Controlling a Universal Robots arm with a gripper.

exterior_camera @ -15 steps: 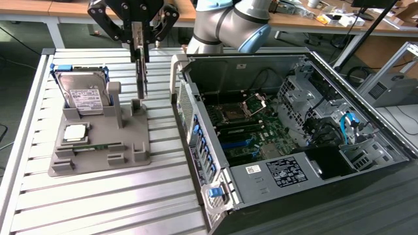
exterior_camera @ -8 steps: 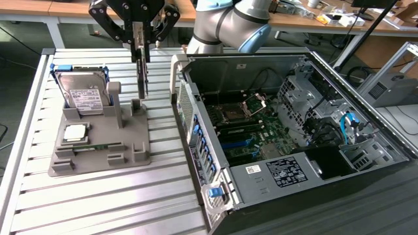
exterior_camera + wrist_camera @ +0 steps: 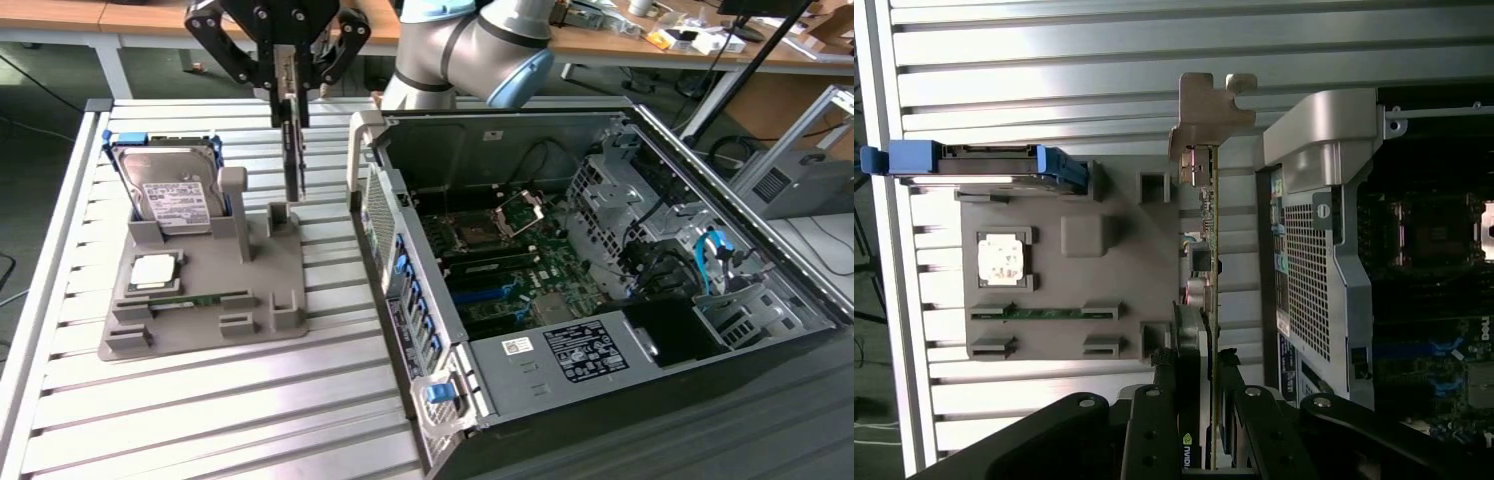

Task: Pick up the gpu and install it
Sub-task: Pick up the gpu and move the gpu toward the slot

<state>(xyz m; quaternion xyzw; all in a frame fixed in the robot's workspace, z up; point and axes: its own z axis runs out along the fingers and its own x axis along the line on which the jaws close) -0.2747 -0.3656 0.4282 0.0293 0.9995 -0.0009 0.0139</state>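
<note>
The gripper (image 3: 294, 105) (image 3: 1210, 375) is seen partly closed, its two fingers (image 3: 1189, 365) pressed against the opposite faces of the gpu (image 3: 296, 160) (image 3: 1211, 250), which is clamped between them by one end. The card is held edge-on. Its long axis runs roughly level, across the tool and front to back in the exterior view. The silver bracket (image 3: 1206, 105) is carried at the end farthest from the gripper.

Directly below the card's lower edge, the grey holder (image 3: 200, 320) (image 3: 1124, 270) is found. Whether the card is clear of the holder's slot cannot be told. Farther along the holder, away from the tool, a memory stick (image 3: 187, 300) (image 3: 1044, 313), a processor (image 3: 154, 268) (image 3: 1002, 258) and a hard drive (image 3: 174, 195) (image 3: 984, 165) standing on edge are seated.

On the other side of the tool from these parts, the open case (image 3: 534, 140) (image 3: 1324, 250) is laid on its side, with the motherboard (image 3: 501, 260) exposed. Everything is borne by a slatted metal table (image 3: 200, 420) (image 3: 1054, 60).
</note>
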